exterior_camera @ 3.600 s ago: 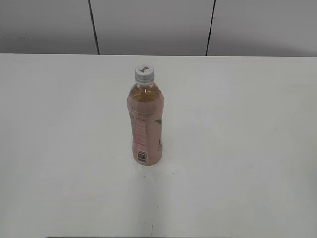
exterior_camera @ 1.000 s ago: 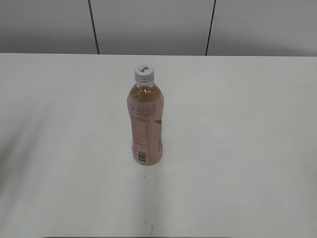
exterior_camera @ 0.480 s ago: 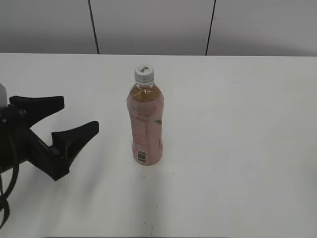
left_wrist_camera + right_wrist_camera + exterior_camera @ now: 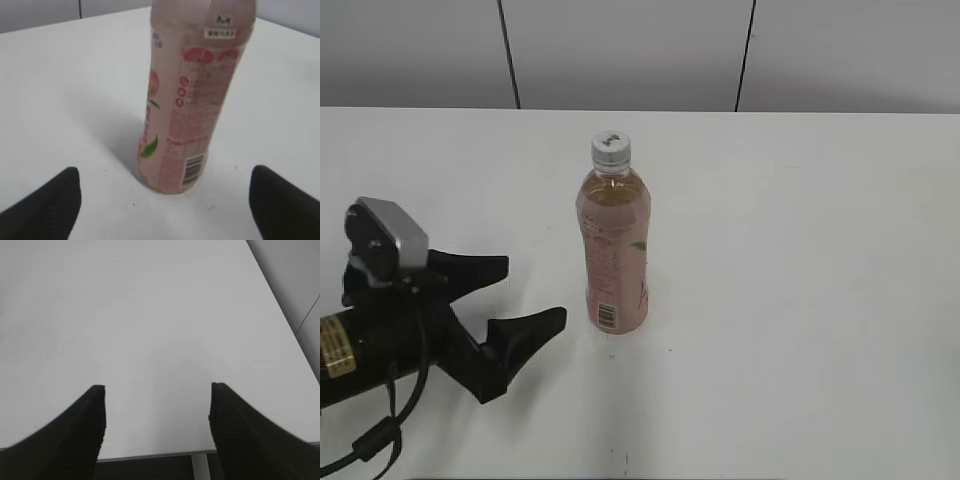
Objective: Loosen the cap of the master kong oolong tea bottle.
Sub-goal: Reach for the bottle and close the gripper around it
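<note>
The master kong oolong tea bottle (image 4: 615,255) stands upright in the middle of the white table (image 4: 800,250), with its pale pink label and barcode facing the front. Its white ribbed cap (image 4: 610,148) sits on top. My left gripper (image 4: 535,294) is open and empty, low over the table just left of the bottle's base, apart from it. In the left wrist view the bottle (image 4: 192,100) stands between and beyond the open jaws (image 4: 165,197); the cap is out of that view. My right gripper (image 4: 156,405) is open and empty over bare table, out of the exterior view.
A grey panelled wall (image 4: 620,50) runs behind the table's far edge. The right wrist view shows the table's near edge (image 4: 150,456) just under the jaws and its right edge (image 4: 280,315) beside a grey floor.
My left arm came in from the left and has moved right and nearer, close to the bottle's base. The bottle has not moved.
</note>
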Robot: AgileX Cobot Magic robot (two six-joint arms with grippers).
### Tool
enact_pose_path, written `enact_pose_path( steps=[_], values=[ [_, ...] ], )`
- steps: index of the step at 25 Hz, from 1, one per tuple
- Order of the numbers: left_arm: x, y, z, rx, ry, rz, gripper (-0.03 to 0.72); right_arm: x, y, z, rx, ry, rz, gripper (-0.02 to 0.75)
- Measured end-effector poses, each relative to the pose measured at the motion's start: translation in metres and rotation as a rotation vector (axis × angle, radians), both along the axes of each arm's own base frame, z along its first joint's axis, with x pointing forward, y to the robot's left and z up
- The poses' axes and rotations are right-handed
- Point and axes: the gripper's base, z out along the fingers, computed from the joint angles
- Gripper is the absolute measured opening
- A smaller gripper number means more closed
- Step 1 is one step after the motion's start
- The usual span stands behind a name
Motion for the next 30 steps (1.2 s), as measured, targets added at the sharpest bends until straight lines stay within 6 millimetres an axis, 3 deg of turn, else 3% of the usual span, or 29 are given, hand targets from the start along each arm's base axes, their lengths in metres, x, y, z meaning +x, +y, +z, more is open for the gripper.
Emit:
enact_pose_path(
  steps=[5, 13, 21, 26, 30],
  values=[
    [0.011, -0.006, -0.009, 0.004, 0.007, -0.030, 0.608, 0.000, 0.000, 0.000, 0.000, 0.000, 0.000, 0.493],
    [0.031, -0.018, 0.002, -0.025, -0.081, -0.075, 0.601, 0.000, 0.000, 0.000, 0.000, -0.001, 0.000, 0.493],
    [0.042, -0.057, 0.014, -0.021, -0.148, -0.166, 0.594, 0.000, 0.000, 0.000, 0.000, -0.002, 0.000, 0.493],
    [0.054, -0.063, 0.021, -0.038, -0.165, -0.104, 0.591, 0.000, 0.000, 0.000, 0.000, -0.002, 0.000, 0.493],
    [0.060, -0.067, 0.012, -0.036, -0.152, -0.113, 0.591, 0.000, 0.000, 0.000, 0.000, -0.002, 0.000, 0.493]
  ],
)
